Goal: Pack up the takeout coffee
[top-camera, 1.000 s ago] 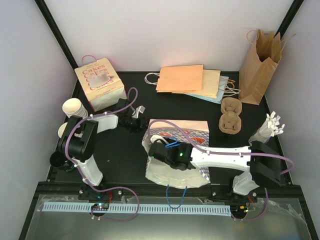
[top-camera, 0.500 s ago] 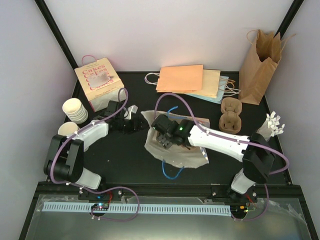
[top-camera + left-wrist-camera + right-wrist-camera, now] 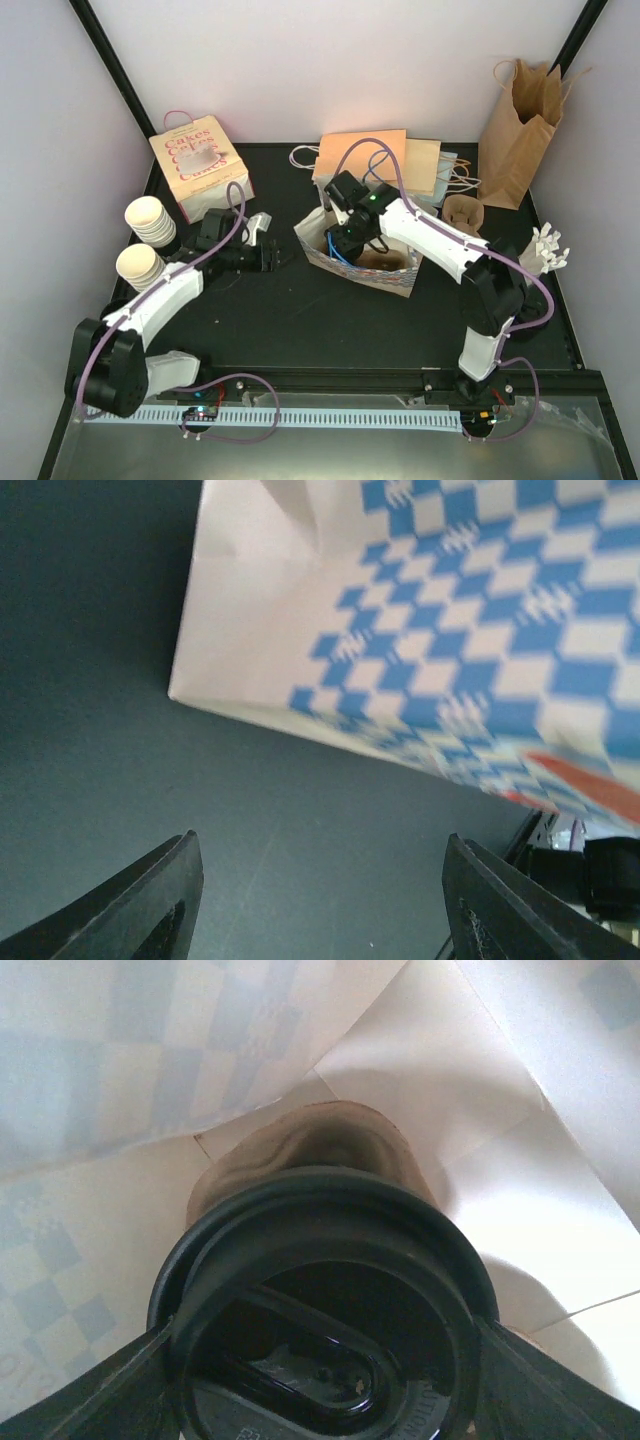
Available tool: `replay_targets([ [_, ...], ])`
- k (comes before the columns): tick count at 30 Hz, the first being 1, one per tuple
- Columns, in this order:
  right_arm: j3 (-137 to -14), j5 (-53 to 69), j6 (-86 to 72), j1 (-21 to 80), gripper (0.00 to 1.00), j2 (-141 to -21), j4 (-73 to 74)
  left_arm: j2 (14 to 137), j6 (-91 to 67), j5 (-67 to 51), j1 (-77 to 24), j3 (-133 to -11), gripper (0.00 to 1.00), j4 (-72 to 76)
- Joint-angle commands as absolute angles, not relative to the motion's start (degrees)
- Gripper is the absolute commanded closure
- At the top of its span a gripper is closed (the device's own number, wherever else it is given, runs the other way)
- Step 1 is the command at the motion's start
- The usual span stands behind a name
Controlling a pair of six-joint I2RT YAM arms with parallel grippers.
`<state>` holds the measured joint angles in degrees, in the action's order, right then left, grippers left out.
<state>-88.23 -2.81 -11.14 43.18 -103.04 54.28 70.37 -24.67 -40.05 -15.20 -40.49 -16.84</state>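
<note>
Right arm dips into checkered bag, jaws clamping a black lid.

The left arm stretches low from the desk's near-left corner toward the middle, left claw spread wide, empty. The right arm arches from the near-right corner, right claw clamping a black lid.

Stacked cream cups upright at far left; round black lid inside checked bag.

I log black table, cake box, paper cups (left edge), flat bags, checkered bag, brown bag.
</note>
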Motion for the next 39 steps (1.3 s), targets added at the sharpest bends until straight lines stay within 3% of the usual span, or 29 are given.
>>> replay_targets([
  [1,-92.31,0.34,-9.43,41.18,0.36,-105.13,58.55,65.28,-20.65,-39.90,-16.70,-37.91,0.30,-13.90],
  [6,-93.68,2.26,-8.62,39.85,0.36,-106.30,59.07,55.77,-21.00,-37.08,-18.33,-36.48,0.26,-9.28],
  [15,-94.13,3.99,-8.22,39.63,0.36,-106.88,58.68,51.56,-12.25,-26.40,-25.79,-49.59,0.15,-18.79],
  [28,-92.80,3.97,-7.41,39.64,0.36,-106.49,58.66,45.94,7.93,-26.06,-26.75,-42.59,0.16,-7.44],
  [35,-93.49,4.22,-7.04,39.59,0.36,-106.74,59.06,54.31,14.06,-32.76,-24.88,-45.91,0.24,-12.07],
  [39,-93.49,4.94,-6.93,39.59,0.37,-106.79,58.90,58.17,14.44,-29.41,-24.87,-48.13,0.23,-13.24],
])
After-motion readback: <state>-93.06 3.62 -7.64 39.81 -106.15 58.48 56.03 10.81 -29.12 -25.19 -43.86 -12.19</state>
